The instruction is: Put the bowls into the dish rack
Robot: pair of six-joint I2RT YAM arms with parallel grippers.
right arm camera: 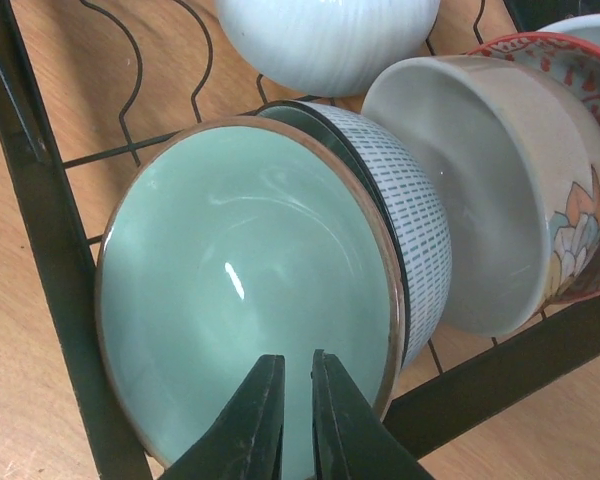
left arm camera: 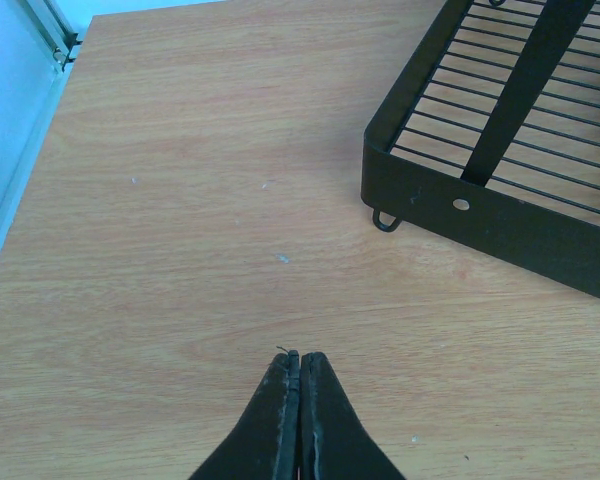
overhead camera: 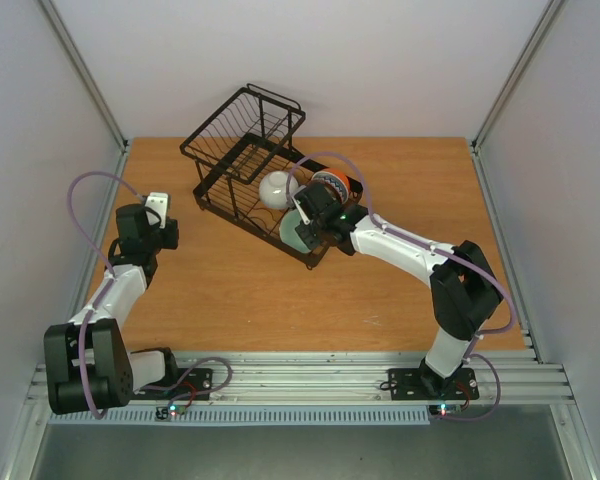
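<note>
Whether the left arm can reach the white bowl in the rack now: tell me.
Probably yes, from above: the left pincer is shut over the table beside the dish rack, nothing covers the white bowl, though the right arm hovers close by.

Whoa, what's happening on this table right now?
A robot is loading a black dish rack. The right gripper hovers, fingers slightly apart, in front of a green bowl standing on edge in the rack beside other bowls. The left gripper is shut, idle over the table next to the rack.
</note>
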